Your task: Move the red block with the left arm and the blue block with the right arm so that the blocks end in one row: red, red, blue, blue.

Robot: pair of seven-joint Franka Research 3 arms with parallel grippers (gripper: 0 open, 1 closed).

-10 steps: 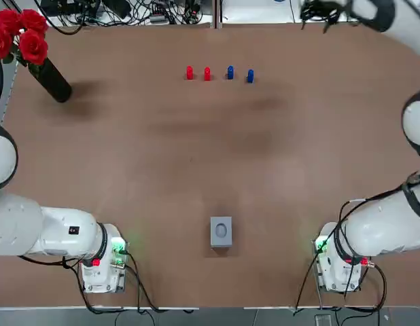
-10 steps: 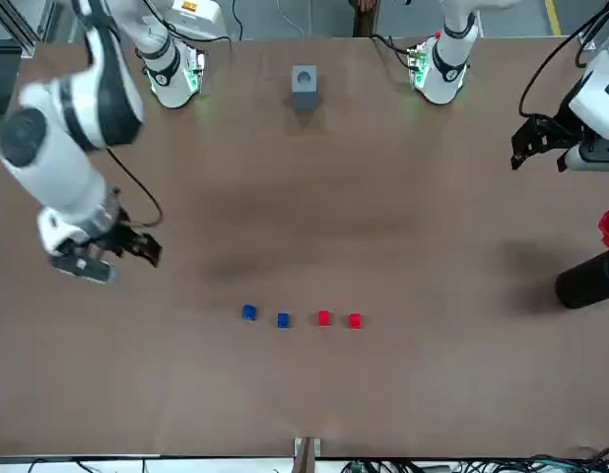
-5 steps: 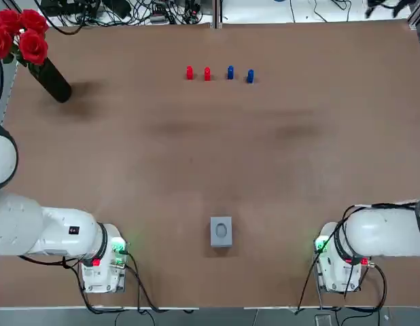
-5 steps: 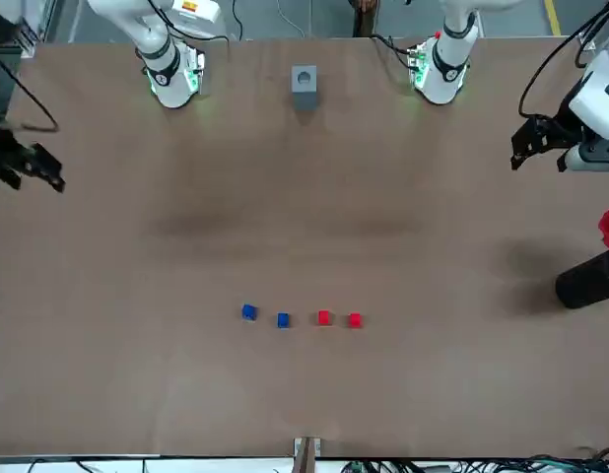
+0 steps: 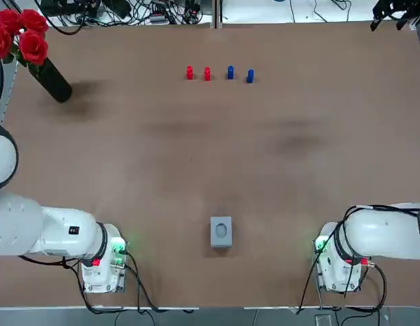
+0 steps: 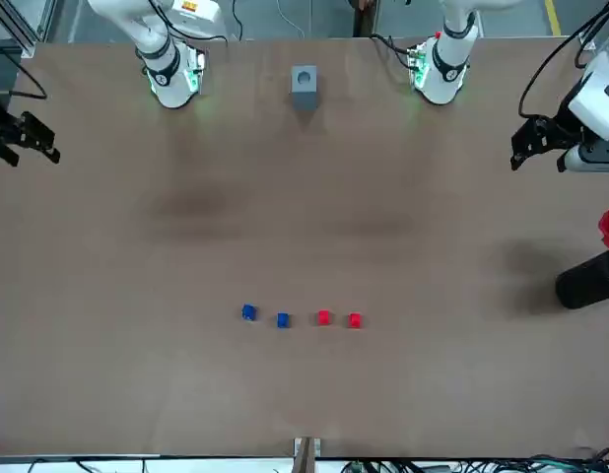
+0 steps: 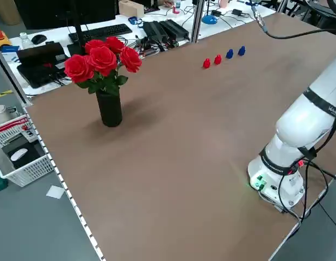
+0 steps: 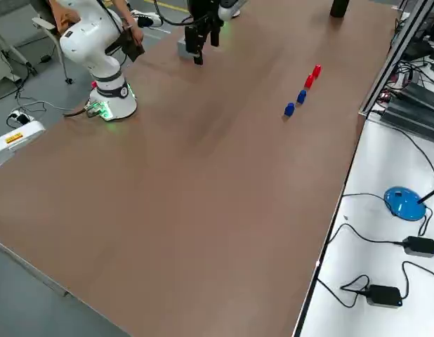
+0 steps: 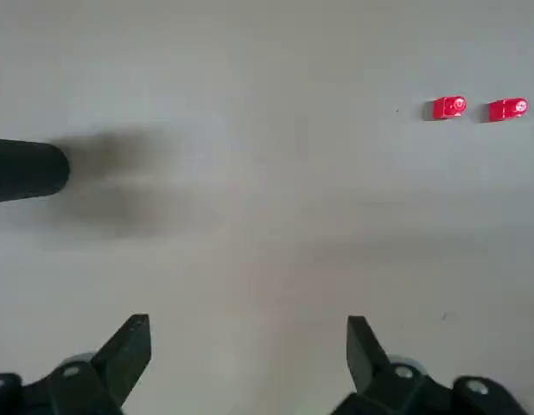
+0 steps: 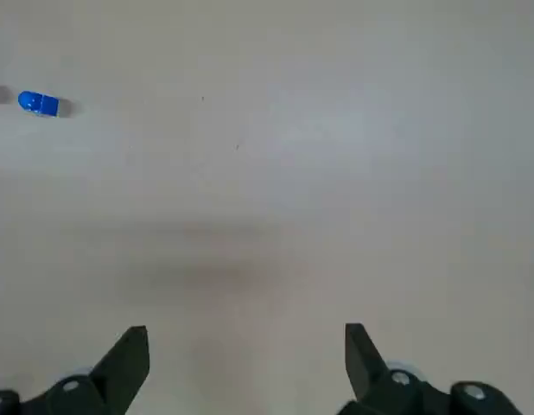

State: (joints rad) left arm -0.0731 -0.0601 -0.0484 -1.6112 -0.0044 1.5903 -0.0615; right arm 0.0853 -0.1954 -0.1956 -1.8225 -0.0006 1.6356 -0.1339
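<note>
Four blocks in one row, far side of table [image 5: 196, 170]; both pincers released, empty.
Left gripper [image 9: 247, 333] well apart from red blocks [image 9: 448, 107]; blue blocks [image 5: 230, 72] just beside them, outermost blue block [image 5: 250, 76] slightly off line; right gripper [image 10: 245, 337] at the right edge. Risk: a return pass could nudge close neighbours. Top view shows whole row; each wrist view, one colour.
</note>
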